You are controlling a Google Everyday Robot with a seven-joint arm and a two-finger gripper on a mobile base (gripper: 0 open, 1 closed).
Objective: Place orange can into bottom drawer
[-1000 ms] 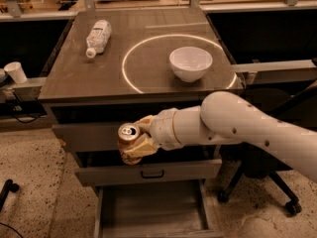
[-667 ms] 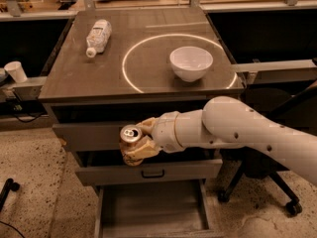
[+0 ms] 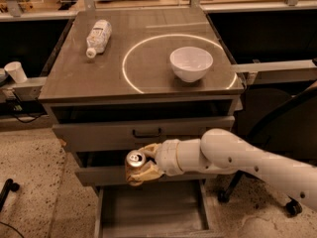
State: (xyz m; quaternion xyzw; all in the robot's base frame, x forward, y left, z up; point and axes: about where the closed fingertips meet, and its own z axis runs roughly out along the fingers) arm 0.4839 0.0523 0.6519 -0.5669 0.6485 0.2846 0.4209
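Note:
My gripper point(image 3: 140, 165) is shut on the orange can point(image 3: 133, 163), holding it upright with its silver top showing. It hangs in front of the middle drawer, just above the open bottom drawer point(image 3: 151, 213). The bottom drawer is a wide grey tray pulled out at the foot of the cabinet, and the part of its floor that shows is bare. My white arm reaches in from the lower right.
On the cabinet top lie a white plastic bottle point(image 3: 98, 36) at the back left and a white bowl point(image 3: 191, 63) inside a white circle. The top drawer point(image 3: 143, 132) is shut. A white cup point(image 3: 16, 71) stands at the left. Chair wheels point(image 3: 292, 208) are at right.
My gripper with the can has moved down and slightly right, from in front of the upper drawer to just above the open bottom drawer.

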